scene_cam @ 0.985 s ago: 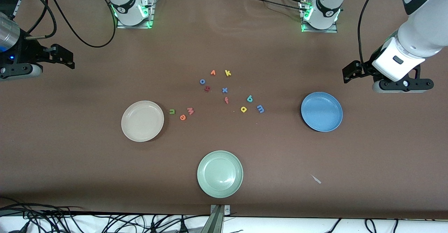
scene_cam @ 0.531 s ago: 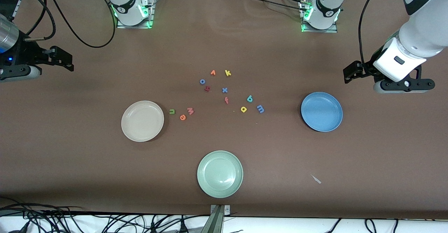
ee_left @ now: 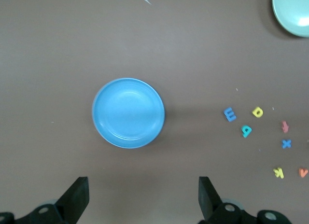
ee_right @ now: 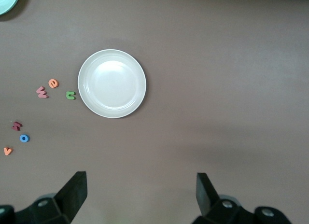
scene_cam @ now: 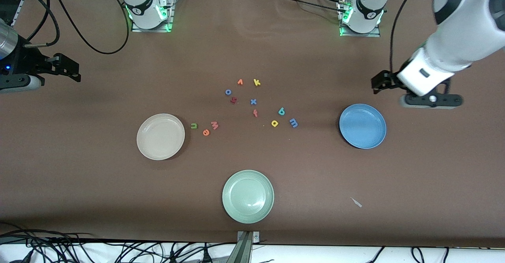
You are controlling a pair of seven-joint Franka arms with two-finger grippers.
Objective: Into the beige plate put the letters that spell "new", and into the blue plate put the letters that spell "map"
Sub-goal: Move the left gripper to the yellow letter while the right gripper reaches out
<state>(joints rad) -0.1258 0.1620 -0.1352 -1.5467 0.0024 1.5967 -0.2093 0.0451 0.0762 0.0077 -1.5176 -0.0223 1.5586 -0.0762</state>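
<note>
The beige plate (scene_cam: 160,136) lies empty toward the right arm's end. Beside it lie the green n (scene_cam: 193,126), orange e (scene_cam: 206,132) and pinkish w (scene_cam: 214,125). The blue plate (scene_cam: 362,126) lies empty toward the left arm's end. The blue m (scene_cam: 293,123), yellow a (scene_cam: 274,123) and teal p (scene_cam: 281,111) lie between it and the table's middle. My left gripper (scene_cam: 430,100) hangs open over bare table beside the blue plate (ee_left: 128,113). My right gripper (scene_cam: 19,82) hangs open over the table's end, with the beige plate (ee_right: 112,83) in its wrist view.
A pale green plate (scene_cam: 247,196) lies nearest the front camera. Spare letters cluster mid-table: orange v (scene_cam: 240,82), yellow k (scene_cam: 256,82), blue o (scene_cam: 228,92), blue x (scene_cam: 253,102) and two dark red ones (scene_cam: 233,100). A white scrap (scene_cam: 356,202) lies on the cloth.
My left arm has swung in toward the table's middle, bringing its gripper closer to the blue plate. My right gripper has drifted slightly outward. No letter or plate has moved.
</note>
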